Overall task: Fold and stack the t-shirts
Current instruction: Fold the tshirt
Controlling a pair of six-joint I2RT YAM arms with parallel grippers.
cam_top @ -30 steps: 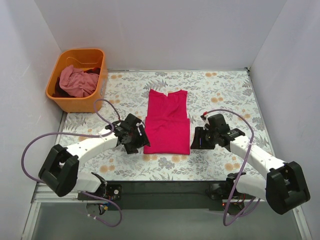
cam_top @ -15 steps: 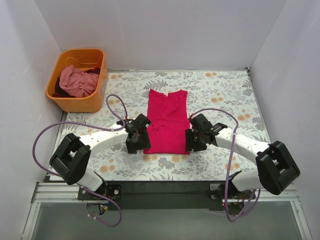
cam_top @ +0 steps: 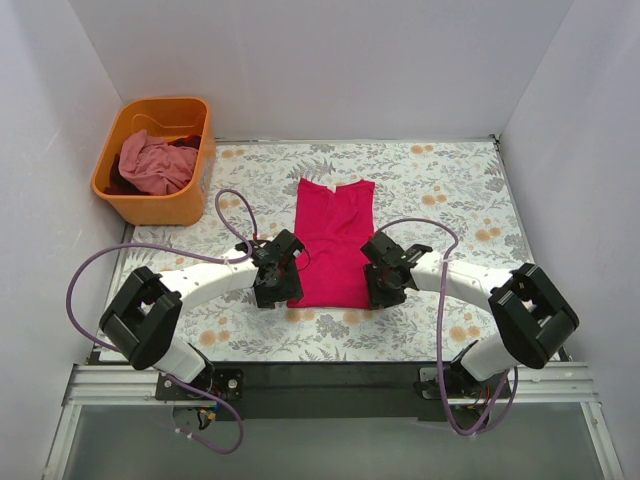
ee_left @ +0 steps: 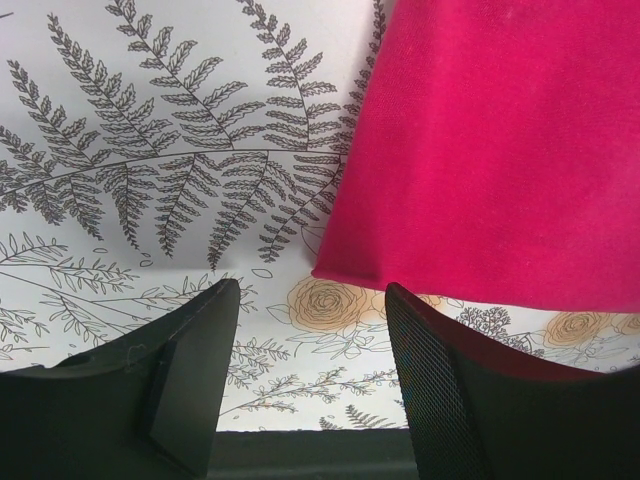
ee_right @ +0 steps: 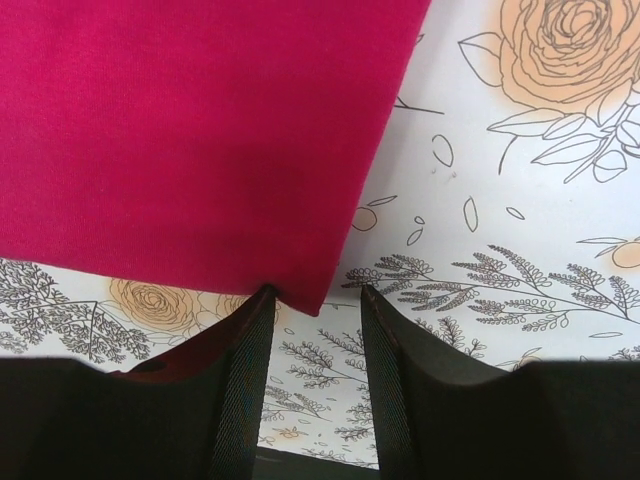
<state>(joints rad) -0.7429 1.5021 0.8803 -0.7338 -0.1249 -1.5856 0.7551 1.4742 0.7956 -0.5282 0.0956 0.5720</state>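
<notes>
The crimson-pink t-shirt [cam_top: 333, 240] lies flat on the table, folded into a long strip with its neck at the far end. My left gripper [cam_top: 284, 275] is open, low at the shirt's near left corner. In the left wrist view the gripper [ee_left: 312, 292] is just short of the shirt [ee_left: 500, 150]. My right gripper [cam_top: 379, 277] is open at the near right corner. In the right wrist view the shirt [ee_right: 200, 130] has its corner tip between the gripper's [ee_right: 318, 296] fingertips, unpinched. The dusty pink t-shirt [cam_top: 150, 162] lies bunched in the basket.
The orange plastic basket [cam_top: 152, 208] stands at the far left, on the floral tablecloth [cam_top: 450, 190], with a darker cloth under the pink one. White walls close in the left, back and right sides. The black base rail runs along the near edge.
Both grippers have moved inward to the shirt's near corners, the right one farther. The shirt has not moved.
</notes>
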